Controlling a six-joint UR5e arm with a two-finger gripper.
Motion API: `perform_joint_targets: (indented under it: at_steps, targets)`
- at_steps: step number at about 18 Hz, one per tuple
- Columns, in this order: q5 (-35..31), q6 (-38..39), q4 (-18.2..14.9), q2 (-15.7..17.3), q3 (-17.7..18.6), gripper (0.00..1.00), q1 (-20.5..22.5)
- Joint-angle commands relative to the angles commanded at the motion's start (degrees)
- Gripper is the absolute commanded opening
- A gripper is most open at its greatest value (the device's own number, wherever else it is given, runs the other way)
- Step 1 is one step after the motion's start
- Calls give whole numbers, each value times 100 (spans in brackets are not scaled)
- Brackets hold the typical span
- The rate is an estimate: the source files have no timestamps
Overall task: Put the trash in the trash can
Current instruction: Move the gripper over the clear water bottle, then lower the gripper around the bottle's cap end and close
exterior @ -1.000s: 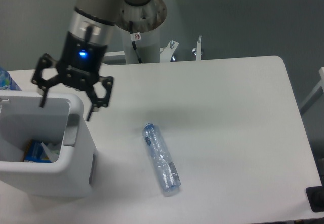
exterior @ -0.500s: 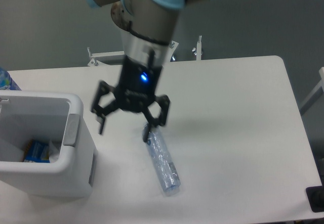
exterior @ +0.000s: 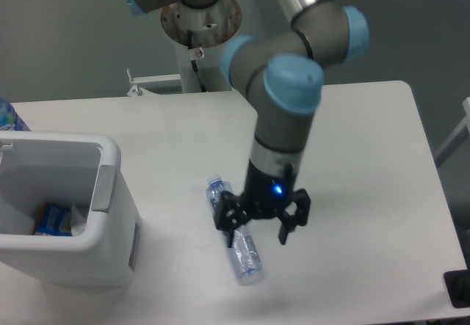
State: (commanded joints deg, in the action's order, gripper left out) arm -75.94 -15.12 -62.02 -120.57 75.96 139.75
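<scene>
The bottle [exterior: 236,238] is slim, clear and bluish, with a crushed, wrinkled body and a darker blue band near its lower end. It lies flat on the white desk [exterior: 367,156], slanting from upper left to lower right, to the right of the trash can [exterior: 110,193] and apart from it. Its upper end, nearer the bin, shows a rounded blue tip.

The gripper [exterior: 257,237] hangs above and to the right of the bottle's middle, pointing down, a small blue light glowing on its body. Its black fingers [exterior: 229,231] are spread wide: one falls across the bottle's left side, the other stands to the right of the bottle over bare desk. Whether either finger touches the plastic cannot be told.

The trash can is a boxy white bin with a thick rounded rim and a grey panel on its right side, standing at the desk's left edge. Inside it lie a blue and yellow item [exterior: 53,220] and some pale crumpled material [exterior: 77,216] beside it.
</scene>
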Motion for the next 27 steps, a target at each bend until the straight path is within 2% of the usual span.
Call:
perform_joint_targets:
  at_steps: [1,3,6,9,17,20,25,27]
  targets:
    - [-9,-9,-334,-114,-168,100,-9]
    - [-18,-9,-644,-282,-406,100,-18]
    - [-96,-9,-715,-528,-591,100,-105]
    - [-631,-9,-917,-704,-617,100,-281]
    - [-1159,0,-865,-933,-495,100,-632]
    - [-1397,-9,-830,-915,-337,100,-668]
    - [-1731,61,-812,-1038,-336,100,-764]
    - [-1880,96,-655,-1082,-328,100,-844]
